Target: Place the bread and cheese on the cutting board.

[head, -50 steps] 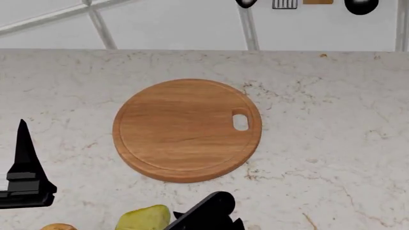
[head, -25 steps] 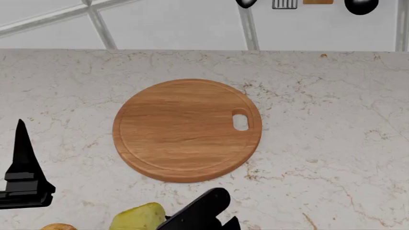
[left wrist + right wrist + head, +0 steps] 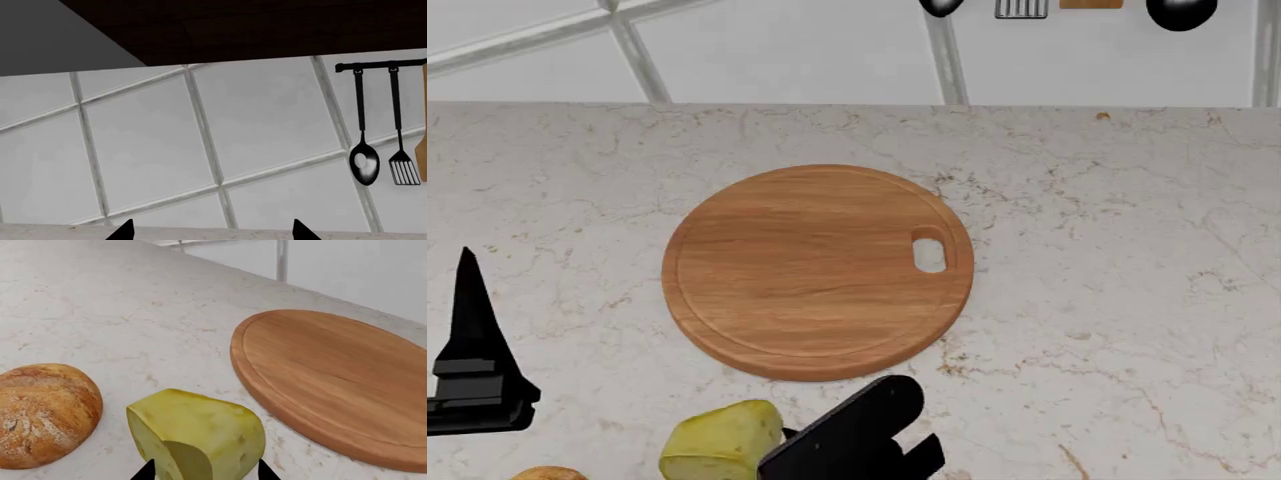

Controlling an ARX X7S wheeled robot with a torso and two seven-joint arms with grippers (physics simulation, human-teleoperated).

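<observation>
On the desk: from my head camera I see the marble desk [image 3: 1121,300] with the cutting board [image 3: 817,270] lying flat at its middle, nothing on it.
Cutting board detail: its oval hole [image 3: 929,251] sits at 3 o'clock on the disc.
Cheese: the cheese [image 3: 721,440] lies at 7 o'clock from the board, near it but apart.
Bread: the bread [image 3: 43,412] rests on the desk just beside the cheese; in the head view only its top shows at the lower edge.
Right hand: my right hand [image 3: 203,471] has a black fingertip on either side of the cheese; I cannot tell whether they press it.
Left hand: my left hand [image 3: 210,231] stands apart, holding nothing, aimed at the tiled wall [image 3: 200,150] with its hanging utensils [image 3: 380,160].
</observation>
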